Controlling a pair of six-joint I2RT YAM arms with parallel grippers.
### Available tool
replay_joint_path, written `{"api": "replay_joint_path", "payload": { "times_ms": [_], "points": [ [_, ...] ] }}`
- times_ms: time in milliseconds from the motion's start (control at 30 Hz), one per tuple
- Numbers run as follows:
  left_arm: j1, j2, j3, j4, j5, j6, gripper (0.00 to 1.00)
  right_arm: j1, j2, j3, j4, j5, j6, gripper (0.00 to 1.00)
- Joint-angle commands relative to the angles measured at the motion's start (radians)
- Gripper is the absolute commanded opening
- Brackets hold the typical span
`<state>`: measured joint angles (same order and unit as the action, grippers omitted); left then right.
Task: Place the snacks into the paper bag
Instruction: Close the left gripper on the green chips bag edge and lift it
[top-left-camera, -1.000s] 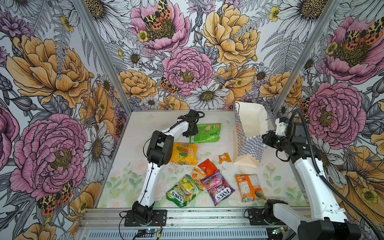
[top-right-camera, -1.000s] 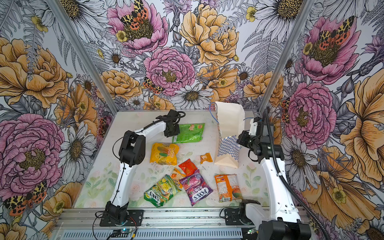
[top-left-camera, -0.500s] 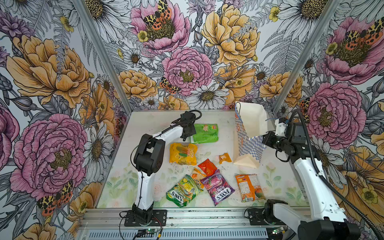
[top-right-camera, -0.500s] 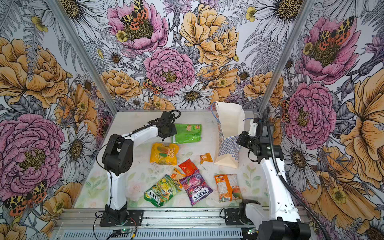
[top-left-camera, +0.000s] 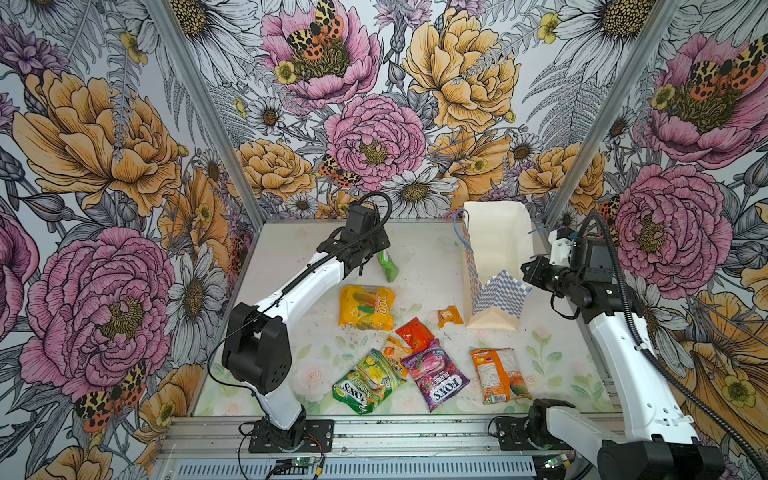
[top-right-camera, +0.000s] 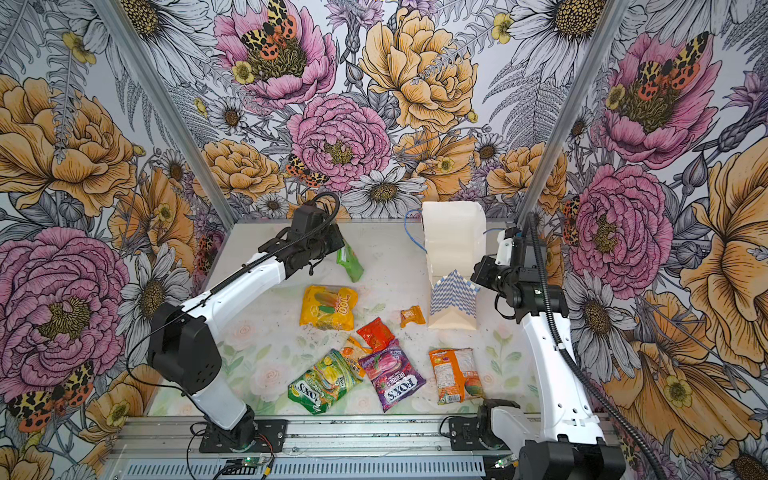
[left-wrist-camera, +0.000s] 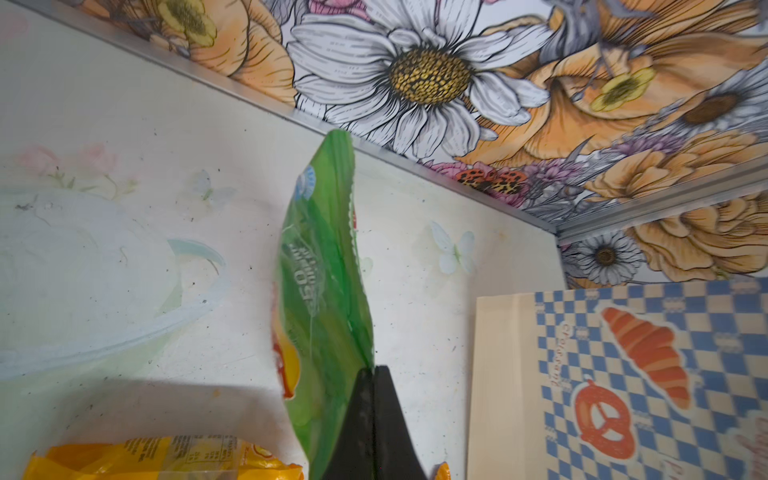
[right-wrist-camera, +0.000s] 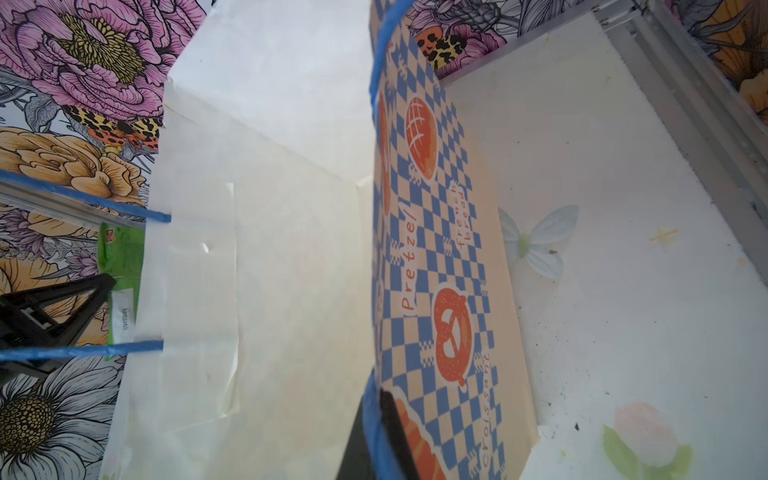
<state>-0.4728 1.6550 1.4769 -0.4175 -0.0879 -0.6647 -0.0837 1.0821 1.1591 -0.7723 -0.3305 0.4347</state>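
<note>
Green packet (top-left-camera: 388, 268) | pinched in closed left gripper (left-wrist-camera: 372, 374), over rear of table (top-left-camera: 424, 257), left of paper bag (top-left-camera: 494, 249) | edge-on, long axis straight out from jaws, free end down | right gripper (right-wrist-camera: 374, 411) clamps upright bag's rim

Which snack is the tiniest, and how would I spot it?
Find the tall white paper bag with a blue checkered band standing at the back right of the pale table. Just left of its cream base lies a small square orange plastic packet. It is much smaller than every other packet.
</note>
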Motion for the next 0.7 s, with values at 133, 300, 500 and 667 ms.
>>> {"api": "replay_joint_path", "payload": {
  "times_ms": [133, 300, 500, 667],
  "points": [
    [-0.018, -0.135, 0.073, -0.055, -0.003, -0.02, 0.0, 0.048, 0.038, 0.063, 0.025, 0.003, 0.01, 0.0],
    [-0.041, -0.17, 0.201, -0.169, -0.019, 0.013, 0.0, 0.073, 0.077, 0.095, 0.025, 0.025, 0.001, 0.0],
    [-0.073, -0.14, 0.452, -0.308, -0.029, 0.07, 0.0, 0.1, 0.12, 0.124, 0.025, 0.034, -0.005, 0.0],
    [-0.09, -0.076, 0.661, -0.366, -0.026, 0.108, 0.0, 0.13, 0.145, 0.141, 0.028, 0.05, -0.009, 0.0]
  ]
}}
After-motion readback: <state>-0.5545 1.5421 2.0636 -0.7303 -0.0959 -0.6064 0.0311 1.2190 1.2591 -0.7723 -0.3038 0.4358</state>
